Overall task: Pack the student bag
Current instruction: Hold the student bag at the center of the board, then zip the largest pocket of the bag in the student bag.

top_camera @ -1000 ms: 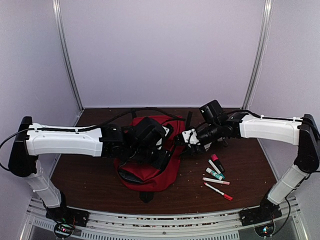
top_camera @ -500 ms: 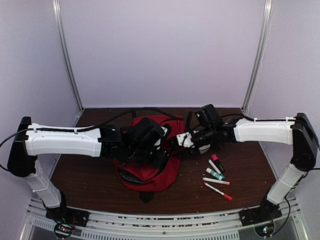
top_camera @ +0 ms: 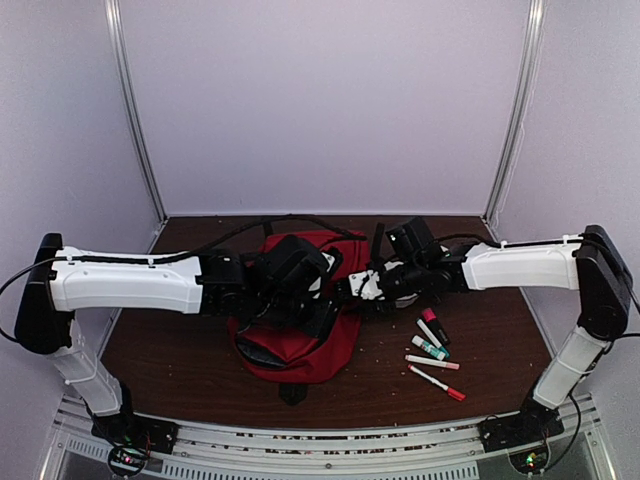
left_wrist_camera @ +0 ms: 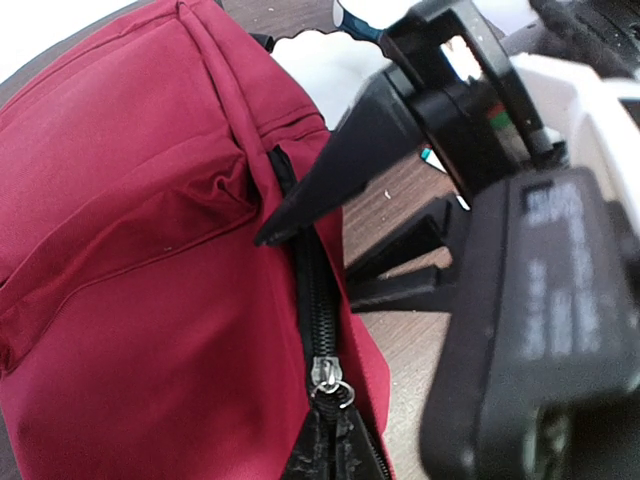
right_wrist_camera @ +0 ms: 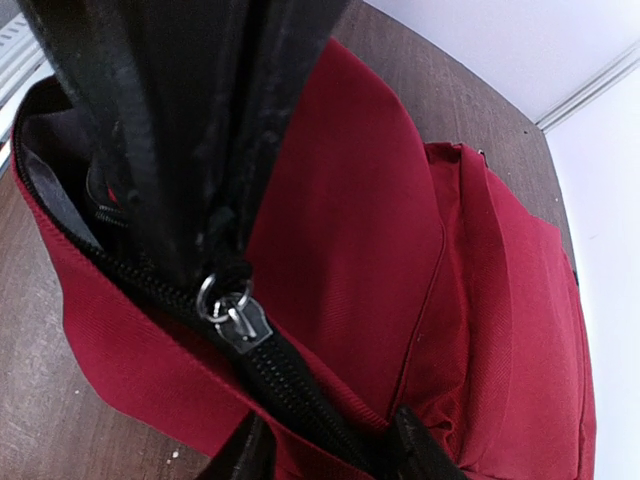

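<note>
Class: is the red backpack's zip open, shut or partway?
Partway. On the backpack, the zip slider sits mid-track: teeth joined on one side, parted on the other, grey lining showing.

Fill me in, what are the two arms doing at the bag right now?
The left gripper is shut on the metal zipper pull of the large red fabric backpack, whose opening shows grey lining. The right gripper holds its jaws apart astride the zippered edge beside it. A few coloured markers lie unpacked on the brown wooden table.
</note>
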